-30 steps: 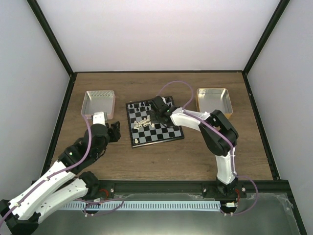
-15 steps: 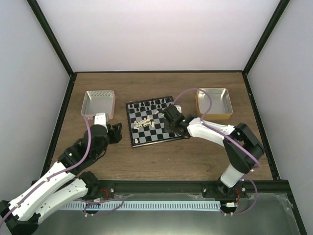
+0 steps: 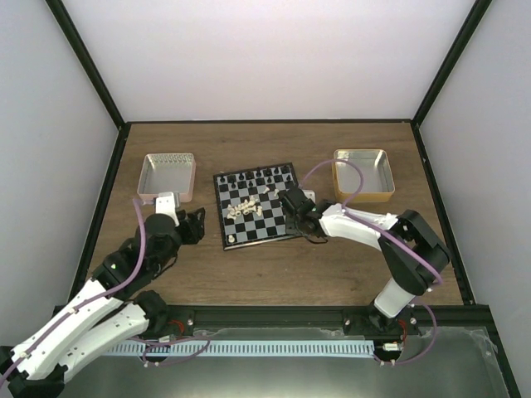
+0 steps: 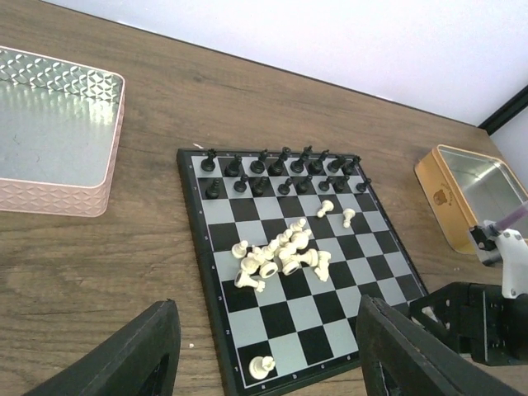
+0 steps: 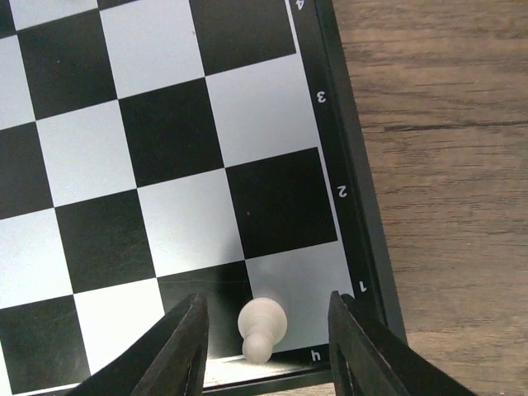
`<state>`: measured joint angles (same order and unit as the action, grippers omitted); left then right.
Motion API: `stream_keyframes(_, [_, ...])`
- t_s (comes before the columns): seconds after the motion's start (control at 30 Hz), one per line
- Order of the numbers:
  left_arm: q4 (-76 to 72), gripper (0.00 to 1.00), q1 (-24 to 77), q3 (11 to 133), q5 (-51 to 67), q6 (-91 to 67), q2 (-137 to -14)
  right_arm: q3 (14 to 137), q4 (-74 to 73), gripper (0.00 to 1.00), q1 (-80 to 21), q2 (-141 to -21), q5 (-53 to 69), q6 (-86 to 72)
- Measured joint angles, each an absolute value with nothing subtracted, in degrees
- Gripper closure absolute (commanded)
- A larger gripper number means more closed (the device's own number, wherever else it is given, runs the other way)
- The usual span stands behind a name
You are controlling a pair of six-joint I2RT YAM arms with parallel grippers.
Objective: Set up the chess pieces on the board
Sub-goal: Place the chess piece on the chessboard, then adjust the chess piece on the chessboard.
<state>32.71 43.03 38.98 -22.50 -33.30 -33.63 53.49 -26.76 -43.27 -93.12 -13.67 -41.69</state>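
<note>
At the board's [image 4: 326, 334] near right corner, the right gripper [image 5: 267, 301] sits with its fingers apart on either side of one upright white piece [image 5: 262, 323] on the corner square, clear of it. Off the left edge, the left gripper [image 4: 266, 330] hangs spread, nothing between. Most white pieces [image 4: 276, 256] lie heaped mid-board, and black pieces [image 4: 280, 169] line the far rows.

board [image 3: 249, 229] sits between pink tray [image 3: 168, 174] and gold tray [image 3: 362, 172]; chess pieces [image 3: 243, 209] heaped mid-board | right gripper [image 3: 309, 229] at board's near-right corner; left gripper [image 3: 192, 224] left of board
</note>
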Motion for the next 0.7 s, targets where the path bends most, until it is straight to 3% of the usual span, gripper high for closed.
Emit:
stream_keyframes(0.37, [30.4,0.37,43.0,39.0,-23.3,-33.9,-39.9,53.2,-26.6,0.72,-43.2,-92.0,-13.3,-38.9])
stream_keyframes(0.7, [28.7,0.36,43.0,39.4,-23.2,-32.9,-43.0,53.2,-25.1,0.90,-43.1,-94.3,-13.1,-37.1])
